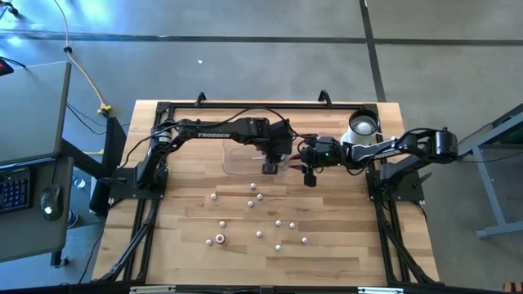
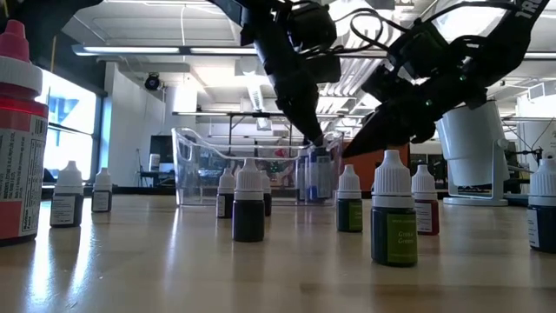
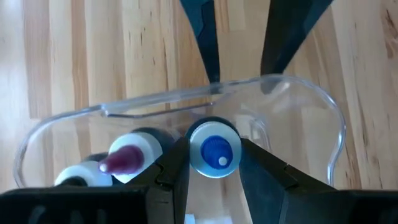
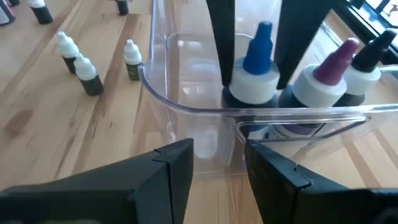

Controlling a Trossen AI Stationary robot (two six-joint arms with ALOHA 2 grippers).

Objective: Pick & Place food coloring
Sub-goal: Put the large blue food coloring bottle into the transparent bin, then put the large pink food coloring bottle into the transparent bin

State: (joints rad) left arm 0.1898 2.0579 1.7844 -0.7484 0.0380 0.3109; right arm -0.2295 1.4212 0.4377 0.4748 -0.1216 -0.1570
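Your left gripper reaches down into the clear tray, its fingers clamped on either side of the blue-tipped food coloring bottle, beside a purple-tipped bottle. Your right gripper waits just outside the tray wall, fingers apart and holding nothing. Other bottles stand scattered on the table.

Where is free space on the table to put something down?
Bare wood lies along the table's left edge, left of the scattered food coloring bottles, and at its right side below the white cup. It is crowded at the clear tray, where the left gripper and right gripper meet.
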